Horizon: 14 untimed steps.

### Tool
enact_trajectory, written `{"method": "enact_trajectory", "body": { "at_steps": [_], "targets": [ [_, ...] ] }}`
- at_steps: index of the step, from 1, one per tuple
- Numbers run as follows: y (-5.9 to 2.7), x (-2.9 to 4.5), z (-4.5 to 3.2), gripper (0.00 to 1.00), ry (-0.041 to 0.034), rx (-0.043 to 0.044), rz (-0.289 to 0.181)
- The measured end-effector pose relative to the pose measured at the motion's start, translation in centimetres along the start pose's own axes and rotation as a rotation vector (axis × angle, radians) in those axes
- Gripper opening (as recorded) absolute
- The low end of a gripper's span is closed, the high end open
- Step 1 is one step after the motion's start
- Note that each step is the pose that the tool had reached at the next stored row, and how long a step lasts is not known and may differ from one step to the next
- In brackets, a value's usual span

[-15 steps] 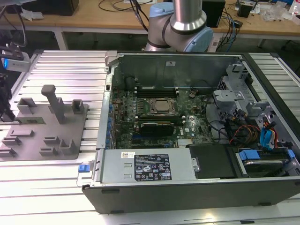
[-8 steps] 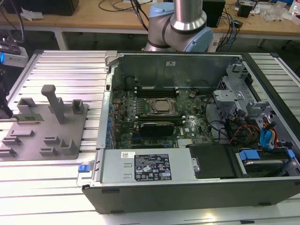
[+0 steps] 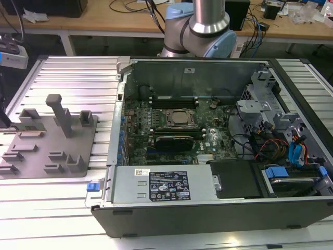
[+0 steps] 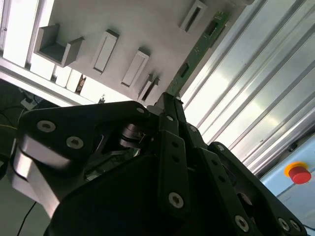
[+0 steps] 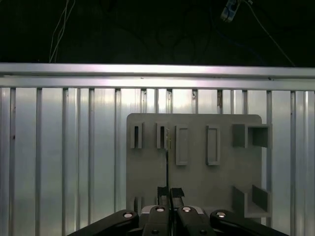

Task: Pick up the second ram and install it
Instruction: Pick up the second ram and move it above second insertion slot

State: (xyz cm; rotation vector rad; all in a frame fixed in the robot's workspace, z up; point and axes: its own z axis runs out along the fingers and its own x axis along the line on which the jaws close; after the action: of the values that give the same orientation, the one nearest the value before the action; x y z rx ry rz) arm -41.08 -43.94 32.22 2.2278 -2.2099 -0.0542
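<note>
The second ram (image 4: pixel 198 53) is a slim green board stick that reaches out from my fingertips over the grey tray (image 4: pixel 147 19). In the first wrist view the ram (image 5: pixel 167 147) shows edge-on as a thin line above the tray (image 5: pixel 197 182), near its narrow slots. My gripper (image 4: pixel 165 101) is shut on the stick's near end, and in the first wrist view the gripper (image 5: pixel 170 191) has its fingers pressed together around it. The open computer case (image 3: pixel 208 208) holds the motherboard with the CPU socket (image 3: pixel 179 119) and long black slots (image 3: pixel 171 100) beside it.
The tray (image 3: pixel 47 140) lies on the ribbed aluminium table at the exterior view's left, with a tall peg (image 3: pixel 61 114) and raised blocks. The arm's base (image 3: pixel 200 26) stands behind the case. Drive cages and cables (image 3: pixel 276 130) fill the case's right side. A red stop button (image 4: pixel 299 173) is nearby.
</note>
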Motion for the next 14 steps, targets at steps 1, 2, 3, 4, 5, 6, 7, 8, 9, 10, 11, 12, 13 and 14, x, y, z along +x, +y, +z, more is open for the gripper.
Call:
{"method": "enact_trajectory", "body": {
  "at_steps": [1, 2, 3, 4, 5, 6, 7, 8, 9, 10, 11, 12, 13, 14],
  "targets": [
    [0.01, 0.00, -0.22, 0.10, 0.0001, -0.0001, 0.000],
    [0.01, -0.01, -0.44, 0.10, 0.0000, -0.0001, 0.000],
    [0.02, -0.01, -0.73, 0.10, 0.0000, 0.0000, 0.000],
    [0.02, -0.02, -0.92, 0.10, 0.0000, 0.0000, 0.000],
    [0.03, -0.03, -1.24, 0.10, 0.0001, 0.0000, 0.000],
    [0.04, -0.03, -1.48, 0.10, 0.0001, -0.0001, 0.000],
    [0.05, -0.04, -1.69, 0.10, 0.0000, -0.0001, 0.000],
    [0.05, -0.04, -1.93, 0.10, 0.0000, 0.0000, 0.000],
    [0.05, -0.04, -2.06, 0.10, 0.0001, -0.0001, 0.000],
    [0.06, -0.05, -2.19, 0.10, -0.0001, 0.0000, 0.000],
    [0.06, -0.05, -2.42, 0.10, -0.0001, 0.0000, 0.000],
    [0.07, -0.06, -2.58, 0.10, 0.0001, -0.0001, 0.000],
    [0.07, -0.06, -2.67, 0.10, 0.0001, 0.0000, 0.000],
    [0.08, -0.06, -2.85, 0.10, 0.0001, -0.0001, 0.000]
  ]
}}
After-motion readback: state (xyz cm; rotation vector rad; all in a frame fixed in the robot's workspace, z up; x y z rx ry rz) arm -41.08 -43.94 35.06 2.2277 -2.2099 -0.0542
